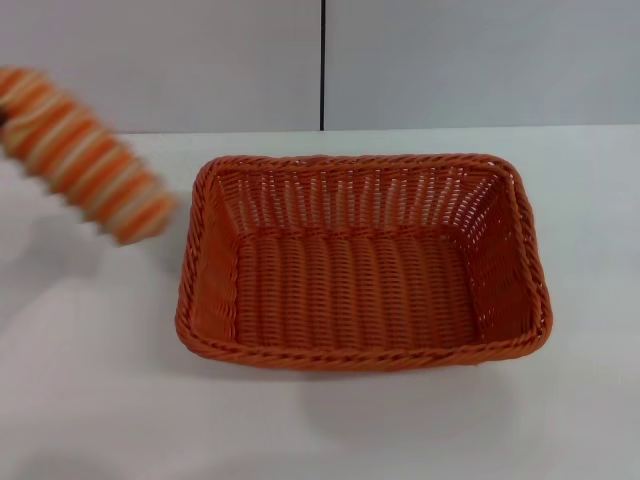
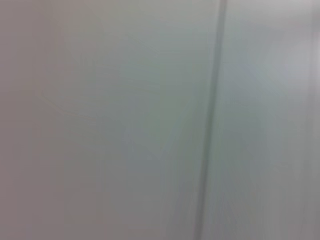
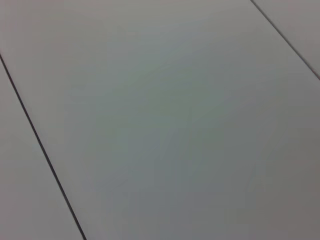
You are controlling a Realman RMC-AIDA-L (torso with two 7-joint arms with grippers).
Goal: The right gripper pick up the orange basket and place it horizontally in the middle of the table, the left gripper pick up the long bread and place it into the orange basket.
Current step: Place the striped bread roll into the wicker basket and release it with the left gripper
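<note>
Striped orange-and-cream long bread (image 1: 80, 155) up near the worktop's (image 1: 90, 400) left edge. Carry over the big orange woven basket (image 1: 362, 262), lower gently inside. Jaws unseen; the left ones hold the bread.

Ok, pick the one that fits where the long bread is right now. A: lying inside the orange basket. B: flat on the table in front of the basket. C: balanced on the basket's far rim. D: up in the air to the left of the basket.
D: the long bread shows raised at the left, outside the orange basket, whose inside holds nothing.
</note>
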